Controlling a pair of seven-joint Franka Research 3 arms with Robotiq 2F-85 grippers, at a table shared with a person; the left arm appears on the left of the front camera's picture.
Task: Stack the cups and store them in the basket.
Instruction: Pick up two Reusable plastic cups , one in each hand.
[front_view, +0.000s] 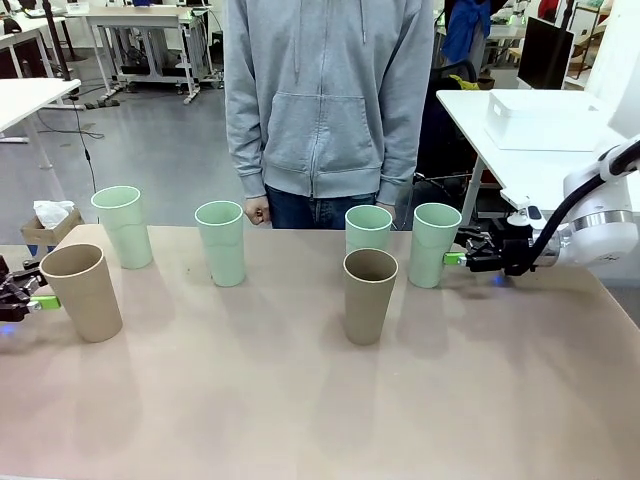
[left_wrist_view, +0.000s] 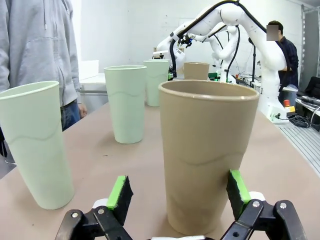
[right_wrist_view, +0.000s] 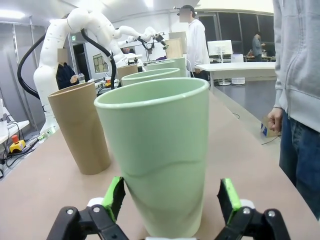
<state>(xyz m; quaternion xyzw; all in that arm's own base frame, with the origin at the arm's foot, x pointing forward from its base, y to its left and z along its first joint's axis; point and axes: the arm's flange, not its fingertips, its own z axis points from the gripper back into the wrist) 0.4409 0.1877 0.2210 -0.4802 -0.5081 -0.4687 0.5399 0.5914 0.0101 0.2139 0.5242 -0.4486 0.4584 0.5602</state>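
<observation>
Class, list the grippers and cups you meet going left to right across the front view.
left gripper → tan cup → mint cup → second mint cup → third mint cup, with second tan cup in front → far-right mint cup → right gripper

right arm (front_view: 600, 235): white shell, black external cable
right gripper (right_wrist_view: 171, 199): black, green pads
left gripper (left_wrist_view: 178, 192): black links, silver screws, green pads
person (front_view: 325, 90): grey zip hoodie, jeans

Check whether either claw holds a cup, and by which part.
Nothing is held. The left claw stands open around the lower wall of a tan cup; the right claw stands open around the lower wall of a mint cup.
</observation>
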